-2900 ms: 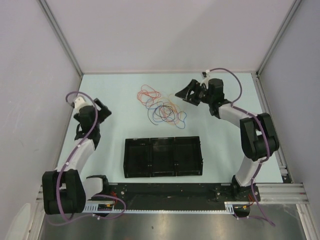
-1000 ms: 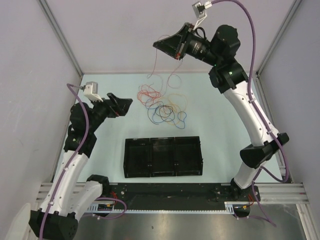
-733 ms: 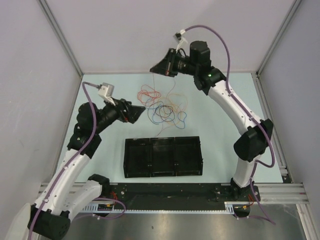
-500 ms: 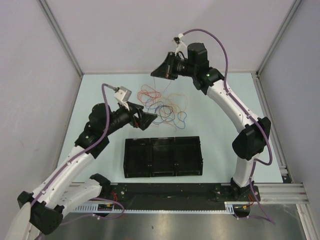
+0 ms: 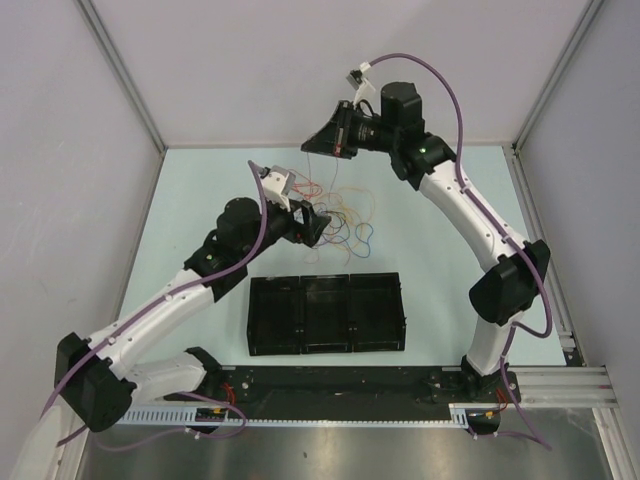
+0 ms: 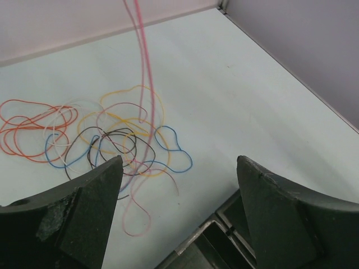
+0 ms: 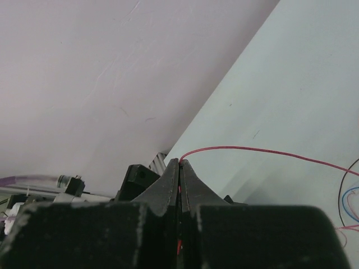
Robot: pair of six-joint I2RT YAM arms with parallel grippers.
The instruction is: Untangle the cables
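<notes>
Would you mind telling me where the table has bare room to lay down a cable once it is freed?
Two bare patches: the far-left corner between the left wall and the cables, and the strip between the cables and the right arm. The middle is crowded: the tangle with the left claw at it, and the tray just in front.

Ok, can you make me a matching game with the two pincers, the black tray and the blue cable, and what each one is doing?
Things:
1 left pincer
2 right pincer
3 black tray
4 blue cable

States:
A lying on the table
B shut on the red cable, up in the air
C open, pointing at the tangle
D three compartments side by side

Pairs: 1-C, 2-B, 3-D, 4-A
</notes>
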